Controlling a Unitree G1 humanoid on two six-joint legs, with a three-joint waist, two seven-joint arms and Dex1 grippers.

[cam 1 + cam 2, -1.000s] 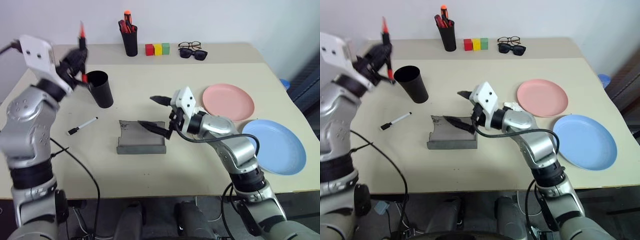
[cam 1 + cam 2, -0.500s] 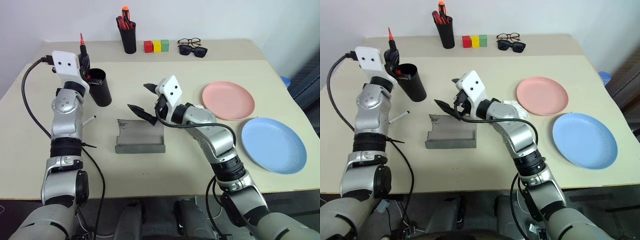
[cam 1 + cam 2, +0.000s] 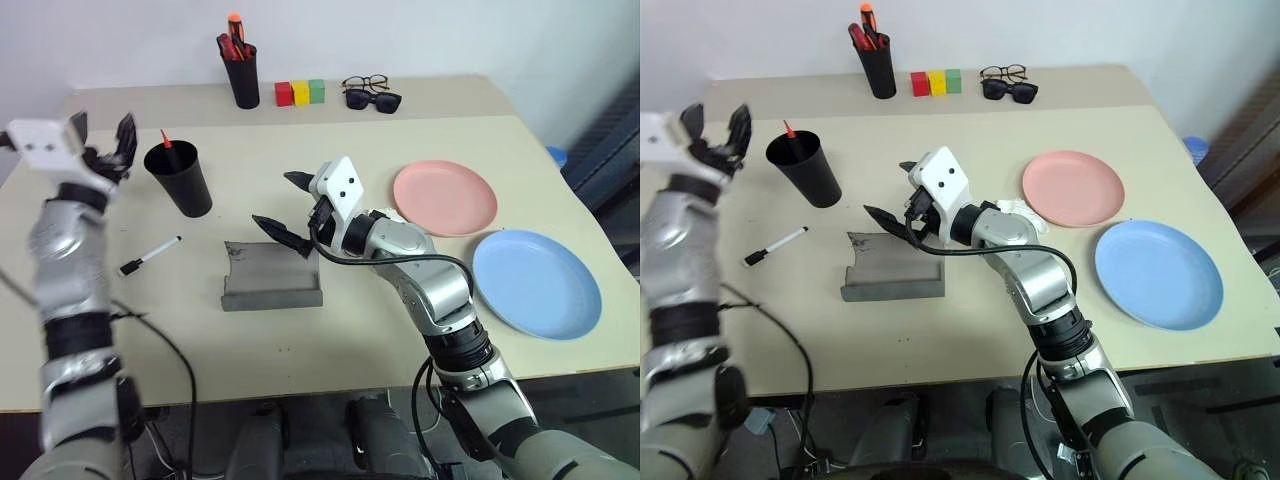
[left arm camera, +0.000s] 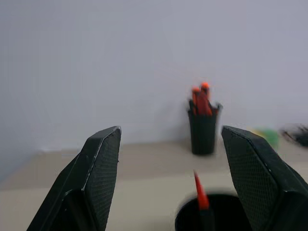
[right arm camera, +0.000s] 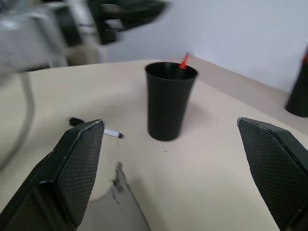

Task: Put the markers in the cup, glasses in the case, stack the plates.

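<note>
The red marker (image 3: pixel 166 139) stands in the black cup (image 3: pixel 180 180), its tip poking above the rim. My left gripper (image 3: pixel 103 130) is open and empty, just left of the cup. The white marker (image 3: pixel 150 256) lies on the table in front of the cup. My right gripper (image 3: pixel 274 198) hangs open and empty over the far edge of the grey case (image 3: pixel 272 278). The wire-rimmed glasses (image 3: pixel 363 82) lie at the back. To the right sit the pink plate (image 3: pixel 445 197) and the blue plate (image 3: pixel 536 284), side by side and apart.
A tall black pen holder (image 3: pixel 240 72) with red and orange pens stands at the back edge, next to three coloured blocks (image 3: pixel 300 93). Dark sunglasses (image 3: pixel 373 100) lie just in front of the glasses. The blue plate is close to the table's right edge.
My left gripper opened and let go of the red marker, which now stands in the cup. That hand moved left and down, away from the cup. The right arm barely moved.
</note>
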